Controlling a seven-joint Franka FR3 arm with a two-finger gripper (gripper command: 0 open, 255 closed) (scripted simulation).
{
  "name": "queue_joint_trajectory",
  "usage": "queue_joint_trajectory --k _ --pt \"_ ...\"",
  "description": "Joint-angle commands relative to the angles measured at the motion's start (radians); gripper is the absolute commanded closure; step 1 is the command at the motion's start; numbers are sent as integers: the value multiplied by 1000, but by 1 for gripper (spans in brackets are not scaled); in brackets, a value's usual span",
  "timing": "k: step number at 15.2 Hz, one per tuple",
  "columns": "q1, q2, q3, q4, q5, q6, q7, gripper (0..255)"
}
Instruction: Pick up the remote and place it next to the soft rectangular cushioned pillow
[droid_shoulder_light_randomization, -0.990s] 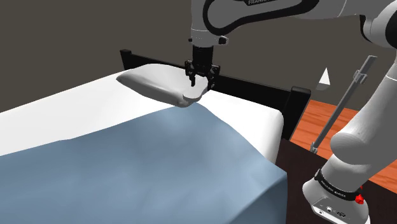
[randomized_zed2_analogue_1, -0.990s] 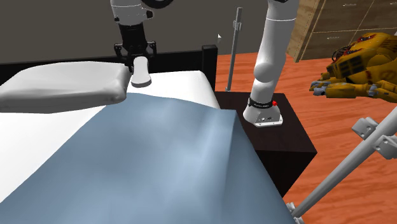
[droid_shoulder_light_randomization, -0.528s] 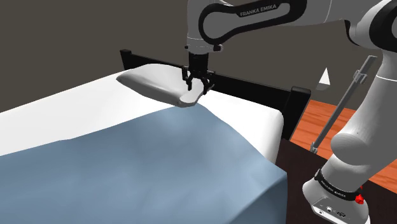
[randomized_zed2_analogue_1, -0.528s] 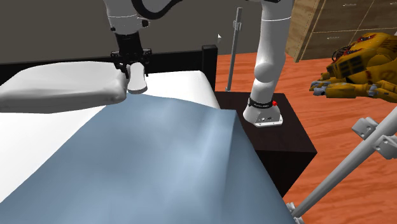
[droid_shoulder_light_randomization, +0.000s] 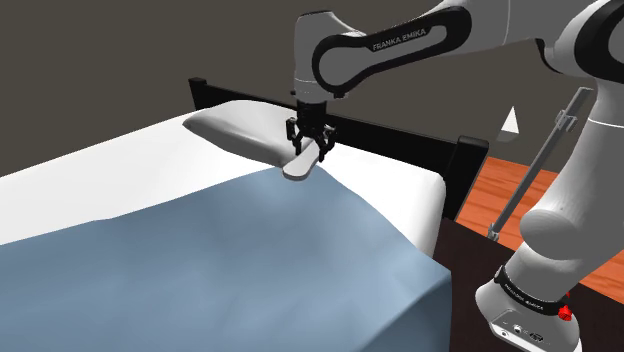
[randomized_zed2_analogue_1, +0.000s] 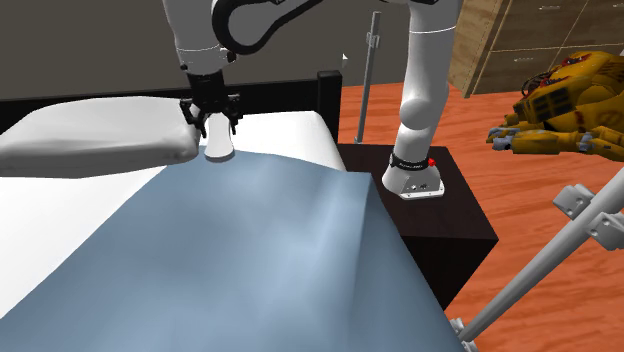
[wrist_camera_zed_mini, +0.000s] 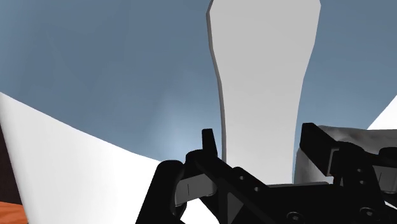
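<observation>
White flat paddle-shaped remote (droid_shoulder_light_randomization: 300, 166), gripped at its top by the black claw (droid_shoulder_light_randomization: 310, 141), hangs tip-down at the blue-grey blanket (droid_shoulder_light_randomization: 250, 250) just beside the white rectangular pillow (droid_shoulder_light_randomization: 235, 130), on the shoulder view's right of it: lower till it rests, then release without nudging the pillow.

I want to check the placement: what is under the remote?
Under the remote, held by the gripper, lies the blue blanket, close to the pillow. The patch directly beneath it is covered, so contact cannot be seen.
</observation>
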Motion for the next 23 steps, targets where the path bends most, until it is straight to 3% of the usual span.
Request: queue_joint_trajectory --k 1,23 --pt "0 6 -2 -23 -6 28 2 255" --pt "45 144 -54 -175 -138 275 88 255"
